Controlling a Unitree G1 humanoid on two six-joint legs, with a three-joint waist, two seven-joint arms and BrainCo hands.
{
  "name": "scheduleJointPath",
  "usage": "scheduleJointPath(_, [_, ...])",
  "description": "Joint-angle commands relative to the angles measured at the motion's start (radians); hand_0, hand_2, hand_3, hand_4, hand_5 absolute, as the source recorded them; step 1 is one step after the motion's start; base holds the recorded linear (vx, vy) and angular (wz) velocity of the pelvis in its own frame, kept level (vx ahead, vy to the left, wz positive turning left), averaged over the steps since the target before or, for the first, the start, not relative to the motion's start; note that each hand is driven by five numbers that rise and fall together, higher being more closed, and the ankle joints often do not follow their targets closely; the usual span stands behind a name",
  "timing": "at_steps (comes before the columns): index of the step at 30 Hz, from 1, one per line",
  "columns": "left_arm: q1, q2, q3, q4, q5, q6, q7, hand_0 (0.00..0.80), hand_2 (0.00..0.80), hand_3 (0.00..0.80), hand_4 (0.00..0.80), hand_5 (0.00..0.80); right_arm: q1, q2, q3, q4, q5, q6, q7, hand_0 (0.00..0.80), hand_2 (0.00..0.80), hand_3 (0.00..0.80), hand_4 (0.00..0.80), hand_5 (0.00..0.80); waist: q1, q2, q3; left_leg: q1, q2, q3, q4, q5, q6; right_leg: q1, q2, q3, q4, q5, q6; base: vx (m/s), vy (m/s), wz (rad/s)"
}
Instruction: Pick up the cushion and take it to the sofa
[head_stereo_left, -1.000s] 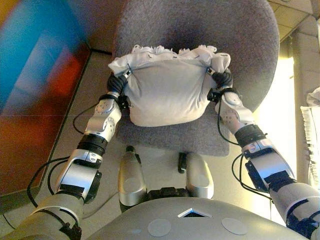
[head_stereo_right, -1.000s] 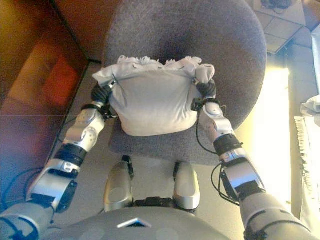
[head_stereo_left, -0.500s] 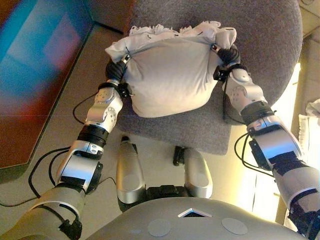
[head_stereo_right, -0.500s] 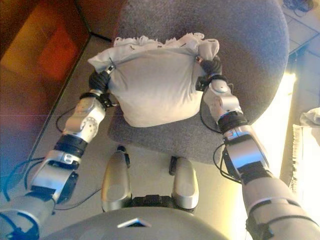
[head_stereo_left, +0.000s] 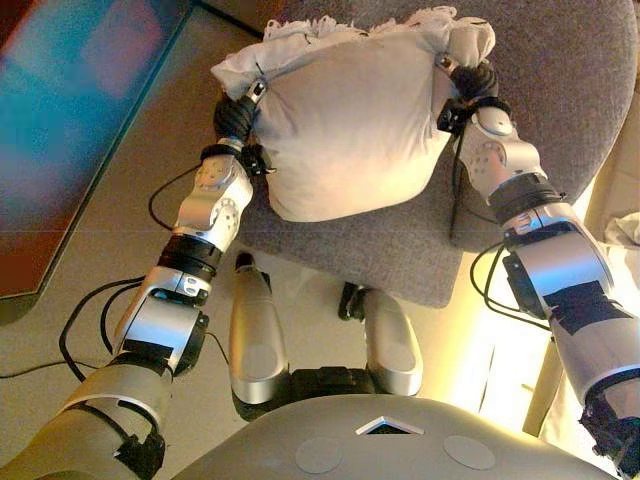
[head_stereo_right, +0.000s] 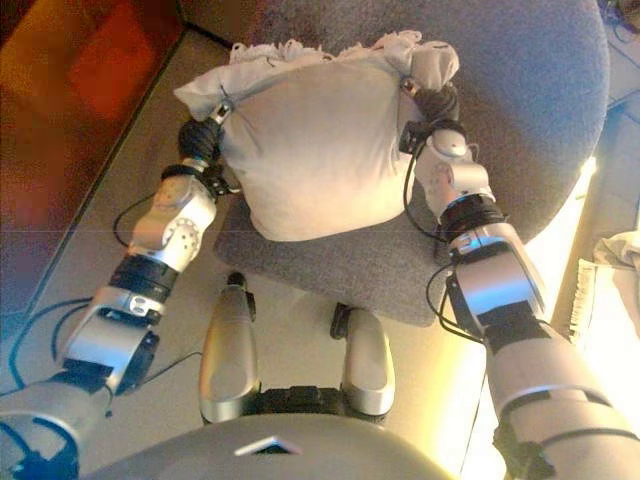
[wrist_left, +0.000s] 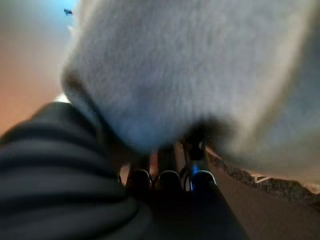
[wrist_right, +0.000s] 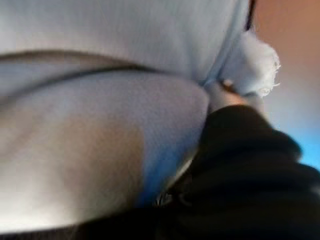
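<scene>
The white cushion (head_stereo_left: 350, 120) with a frilled top edge is held between my two hands above the grey chair seat (head_stereo_left: 400, 255). My left hand (head_stereo_left: 237, 112) grips its left side near the top corner. My right hand (head_stereo_left: 470, 80) grips its right side, and the cushion's corner bulges over it. In the left wrist view the cushion (wrist_left: 190, 65) fills the frame with my fingertips (wrist_left: 160, 177) tucked under it. In the right wrist view the cushion (wrist_right: 100, 125) presses against the hand's dark cover (wrist_right: 240, 165). No sofa is visible that I can name for sure.
The round grey upholstered chair (head_stereo_left: 570, 70) lies under and behind the cushion. A red-brown piece of furniture (head_stereo_right: 60, 90) stands at the left. A pale fringed cloth (head_stereo_left: 625, 225) shows at the right edge. Light floor (head_stereo_left: 90, 260) lies on both sides of the chair.
Both hands have moved the cushion further away from my body, at about the same height. The whole view has also shifted, with the chair further up in the picture.
</scene>
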Motion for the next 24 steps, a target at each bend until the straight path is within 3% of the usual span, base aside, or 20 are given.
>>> scheduleJointPath(1, [0.05,-0.03,-0.015,-0.126,-0.035,-0.074,0.016,0.0,0.0,0.0,0.0,0.0,-0.002,-0.043,-0.022,-0.085,0.021,-0.072,-0.04,0.0,0.0,0.0,0.0,0.0,0.052,0.022,-0.023,0.103,0.089,-0.041,-0.043,0.007,-0.086,0.022,-0.029,0.072,-0.098,0.118,0.066,0.069,0.036,0.05])
scheduleJointPath(6, [0.116,-0.025,0.029,-0.165,-0.052,-0.068,0.012,0.0,0.0,0.0,0.0,0.0,0.037,-0.072,-0.039,-0.135,0.024,-0.036,-0.043,0.0,0.0,0.0,0.0,0.0,0.051,0.018,-0.058,0.175,0.086,-0.016,-0.108,0.023,-0.084,0.09,-0.025,0.066,-0.163,0.121,0.064,0.109,0.028,0.04])
scheduleJointPath(11, [0.258,0.01,0.101,-0.216,-0.143,-0.021,-0.075,0.0,0.0,0.0,0.0,0.0,0.118,-0.158,-0.096,-0.219,0.09,0.003,-0.061,0.0,0.0,0.0,0.0,0.0,0.054,0.027,-0.138,0.282,0.08,0.028,-0.197,0.045,-0.078,0.193,-0.025,0.048,-0.253,0.124,0.062,0.203,0.066,-0.06])
scheduleJointPath(19, [0.465,0.06,0.178,-0.328,-0.11,-0.001,-0.204,0.0,0.0,0.0,0.0,0.0,0.282,-0.291,-0.264,-0.331,0.002,-0.037,-0.038,0.0,0.0,0.0,0.0,0.0,0.061,0.056,-0.246,0.407,0.053,0.079,-0.343,0.082,-0.063,0.313,-0.025,0.005,-0.361,0.13,0.054,0.134,0.111,0.04])
scheduleJointPath(24, [0.562,0.067,0.241,-0.374,-0.147,0.013,-0.267,0.0,0.0,0.0,0.0,0.0,0.438,-0.288,-0.398,-0.436,0.008,-0.108,-0.033,0.0,0.0,0.0,0.0,0.0,0.057,0.066,-0.276,0.431,0.035,0.099,-0.377,0.085,-0.055,0.339,-0.031,-0.02,-0.396,0.143,0.053,0.0,0.099,0.03])
